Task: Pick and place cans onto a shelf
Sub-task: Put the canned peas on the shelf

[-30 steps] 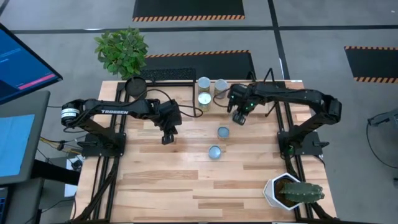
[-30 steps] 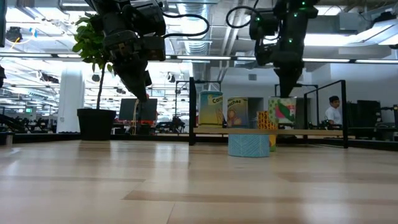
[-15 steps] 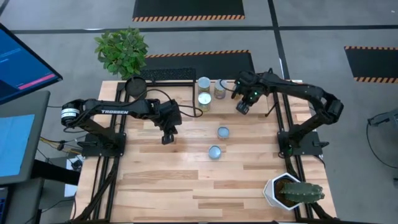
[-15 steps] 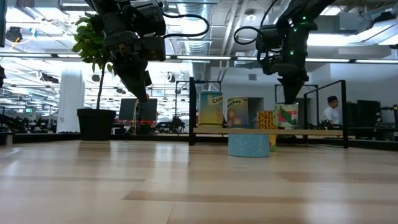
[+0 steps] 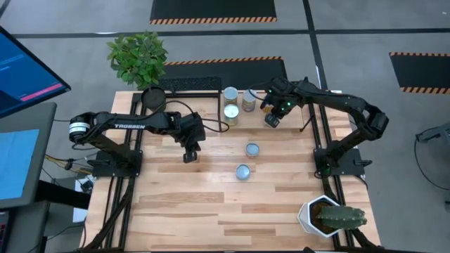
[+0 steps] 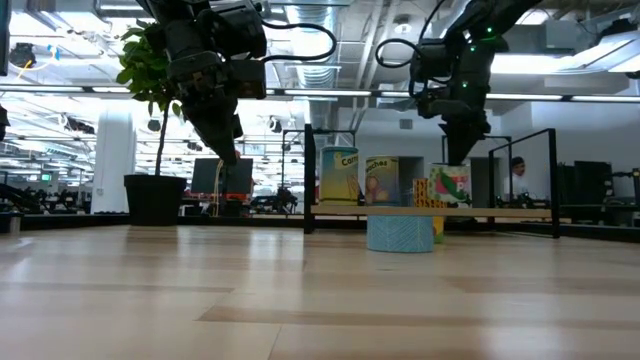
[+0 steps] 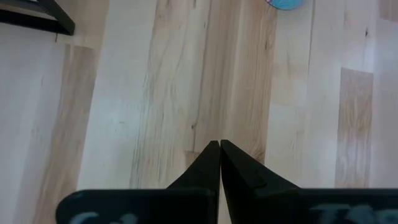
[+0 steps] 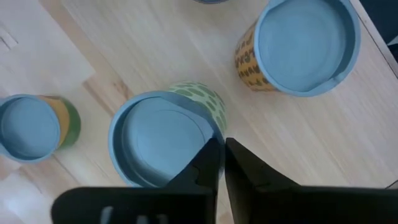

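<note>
Right gripper (image 5: 271,119), fingers almost together, hangs just over a can (image 8: 163,138) on the shelf (image 6: 430,211). Left gripper (image 7: 219,148) is pressed together.

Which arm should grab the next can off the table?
Probably the right. The right gripper hangs by the shelf and is closer to the nearest loose can. The left gripper hangs shut over bare wood, farther from that can.
</note>
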Available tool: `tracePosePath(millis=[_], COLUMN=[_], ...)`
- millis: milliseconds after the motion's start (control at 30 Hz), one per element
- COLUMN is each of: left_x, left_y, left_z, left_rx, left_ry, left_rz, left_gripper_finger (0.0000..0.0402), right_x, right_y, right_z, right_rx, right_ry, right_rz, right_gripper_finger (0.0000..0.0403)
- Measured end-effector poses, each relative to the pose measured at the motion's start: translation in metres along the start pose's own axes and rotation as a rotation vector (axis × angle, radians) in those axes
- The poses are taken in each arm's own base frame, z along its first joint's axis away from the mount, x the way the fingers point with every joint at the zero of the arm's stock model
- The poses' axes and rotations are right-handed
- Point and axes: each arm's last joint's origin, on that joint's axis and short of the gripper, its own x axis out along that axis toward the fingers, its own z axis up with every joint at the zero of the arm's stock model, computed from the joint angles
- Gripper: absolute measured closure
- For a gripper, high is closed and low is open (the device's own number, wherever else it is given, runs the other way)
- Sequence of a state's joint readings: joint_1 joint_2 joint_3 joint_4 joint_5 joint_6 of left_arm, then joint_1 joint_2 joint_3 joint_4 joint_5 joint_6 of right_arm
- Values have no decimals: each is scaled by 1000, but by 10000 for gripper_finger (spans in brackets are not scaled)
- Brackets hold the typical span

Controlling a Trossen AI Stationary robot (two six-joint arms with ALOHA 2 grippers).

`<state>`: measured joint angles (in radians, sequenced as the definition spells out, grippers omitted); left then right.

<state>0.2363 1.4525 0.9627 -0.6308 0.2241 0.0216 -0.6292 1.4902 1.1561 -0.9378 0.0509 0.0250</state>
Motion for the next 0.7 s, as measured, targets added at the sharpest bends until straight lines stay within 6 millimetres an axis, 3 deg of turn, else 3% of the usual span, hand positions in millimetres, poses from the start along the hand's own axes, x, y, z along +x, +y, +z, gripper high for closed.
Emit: tracePosePath(millis=[700], left_x=[0], left_y=[0], left_z=[0], left_rx=[-10], left_ry=[1], left_rz=[-1], left_gripper_finger=[401], right_x=[1], right_y=[-1], right_z=[4], right_rx=[-11], right_ry=[-31], right_rz=[-10], right_gripper_finger=[326])
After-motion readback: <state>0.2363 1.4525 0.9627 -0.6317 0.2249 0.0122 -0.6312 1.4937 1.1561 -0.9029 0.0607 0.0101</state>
